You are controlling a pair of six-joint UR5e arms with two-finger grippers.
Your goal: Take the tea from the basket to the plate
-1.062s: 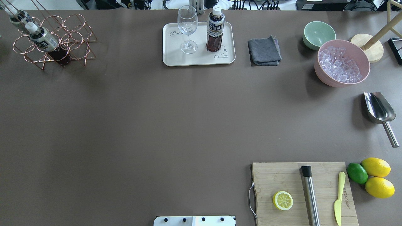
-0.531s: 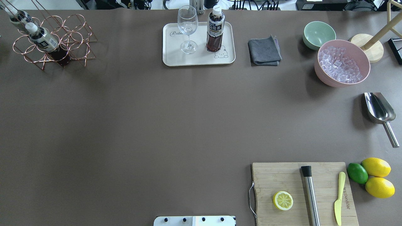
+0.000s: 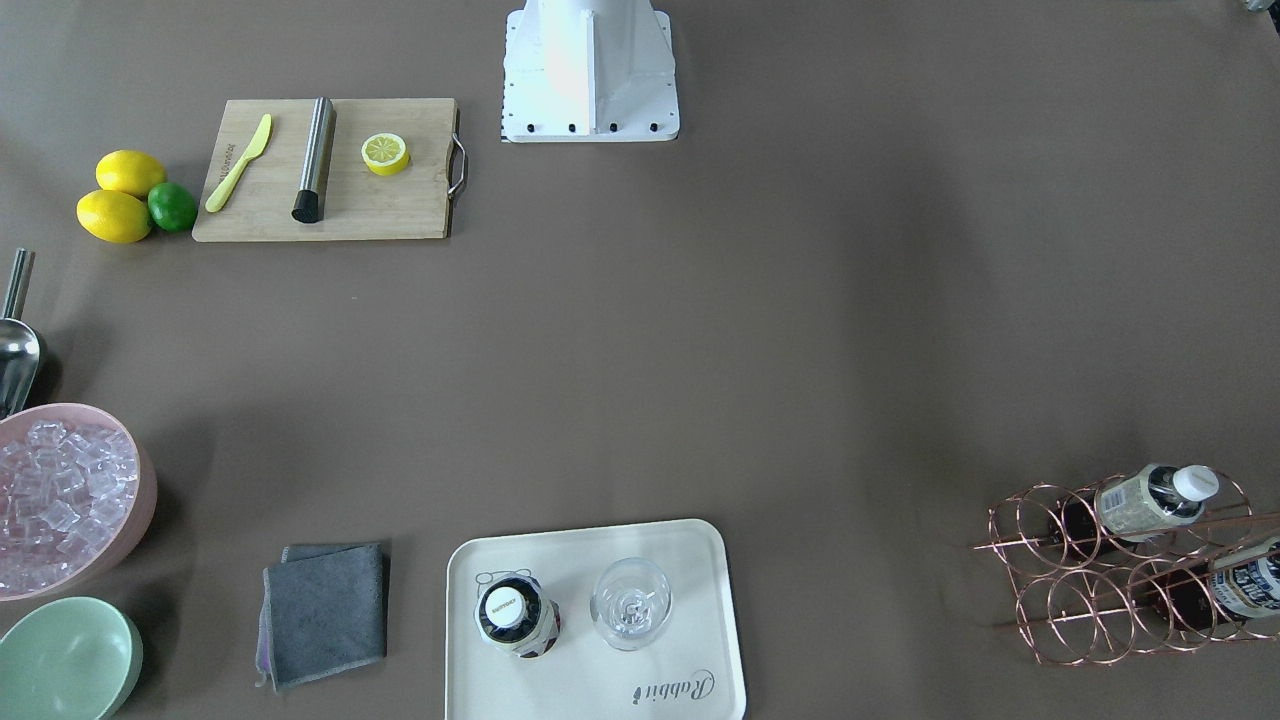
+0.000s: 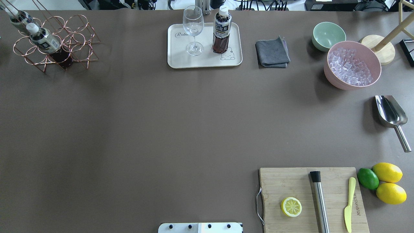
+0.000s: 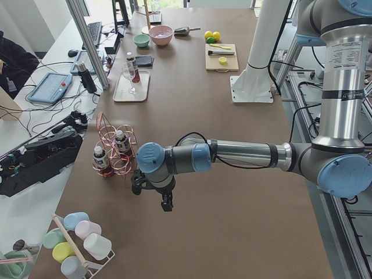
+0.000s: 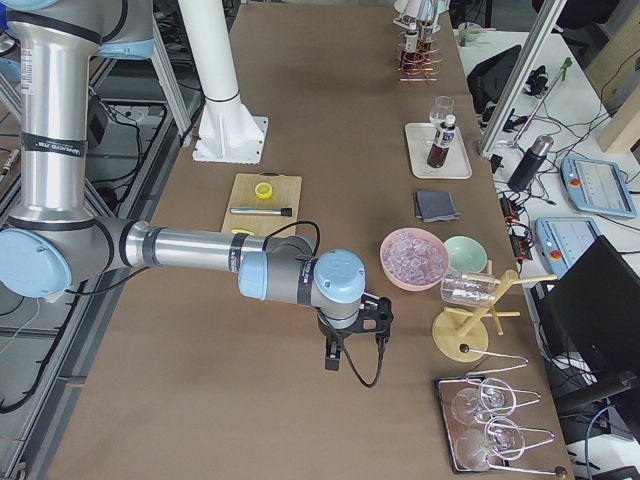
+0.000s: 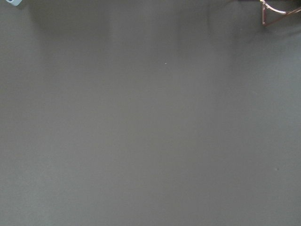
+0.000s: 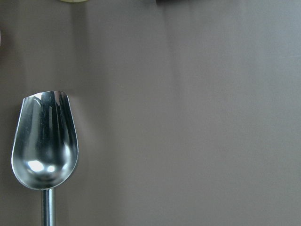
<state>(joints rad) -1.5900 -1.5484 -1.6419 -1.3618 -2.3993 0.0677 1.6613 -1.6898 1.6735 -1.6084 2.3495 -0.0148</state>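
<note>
1. My left gripper (image 5: 165, 204): hangs over bare desk (image 4: 145, 123) near the basket (image 4: 77, 38). It shows in one side view only, so I cannot tell how far apart the jaws stand, but they hold nothing. My wrist camera shows desk and one corner of the basket's wire at its top right.

2. My right gripper (image 6: 331, 362): hangs over the desk near the pink bowl (image 4: 352, 64). It too shows in a side view only, so its opening cannot be told, but it holds nothing. My wrist camera looks down on the steel scoop (image 8: 44, 141), which lies flat on the desk.

3. Tea (image 4: 221, 32): one bottle, white cap on, stands upright on the plate (image 4: 181, 60), with the bear drawing at its foot.

4. Glass (image 4: 193, 29): a stemmed glass, upright on the same plate, just beside the tea.

5. Basket, far-left corner of the desk and well apart from the plate: holds two more bottles, one (image 4: 43, 40) slanted in a near cell and the other (image 4: 17, 17) at the far edge.

6. Grey cloth (image 4: 272, 53): folded, near the plate on its right.

7. Green bowl (image 4: 328, 35): just behind the pink bowl, which is full of ice.

8. Board (image 4: 310, 197): near-right of the desk. It carries a half lemon (image 4: 291, 206), a steel rod (image 4: 319, 200) and a yellow knife (image 4: 349, 204).

9. Beside the board: two lemons (image 4: 387, 172) and a lime (image 4: 367, 178), touching.
</note>
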